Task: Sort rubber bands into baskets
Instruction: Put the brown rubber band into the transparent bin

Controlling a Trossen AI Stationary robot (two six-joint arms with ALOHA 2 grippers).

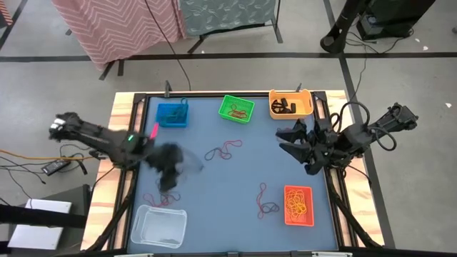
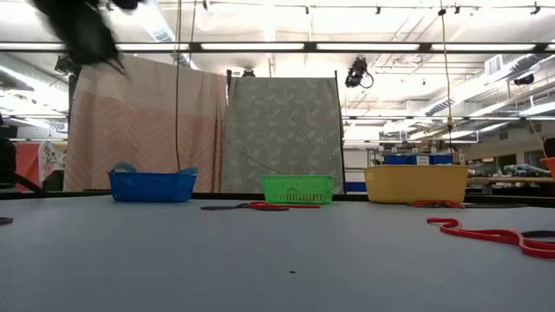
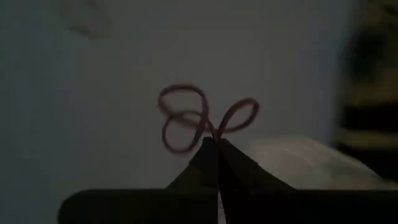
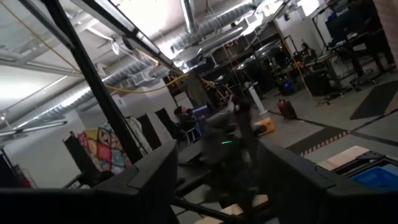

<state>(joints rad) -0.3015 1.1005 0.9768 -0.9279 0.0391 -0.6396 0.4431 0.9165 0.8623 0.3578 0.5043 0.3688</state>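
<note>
My left gripper [image 1: 169, 170], blurred in the high view, hangs above the table's left half, between the blue basket [image 1: 173, 115] and the clear white basket [image 1: 158, 225]. It is shut on a red rubber band [image 3: 186, 118]. My right gripper [image 1: 289, 140] waits open and raised at the table's right side, below the yellow-orange basket [image 1: 290, 103]; nothing lies between its fingers [image 4: 152, 177]. The green basket [image 1: 237, 108] stands at the far edge and the red-orange basket [image 1: 298, 205] at the near right. More rubber bands [image 1: 223, 150] lie flat on the blue mat. My left gripper pinches the red rubber band between its two fingertips [image 3: 205, 155], at the spot where its loops meet [image 3: 214, 134]. The fingers slant downward. The band's loops stick out beyond the fingertips, twisted over each other and slack, lifted clear of the table.
Loose bands lie near the table's middle, at the near right [image 1: 264, 201] and near the left edge [image 1: 158, 200]. The yellow-orange basket holds dark bands and the red-orange one holds orange bands. In the low view, red bands [image 2: 486, 234] lie on the mat at the right.
</note>
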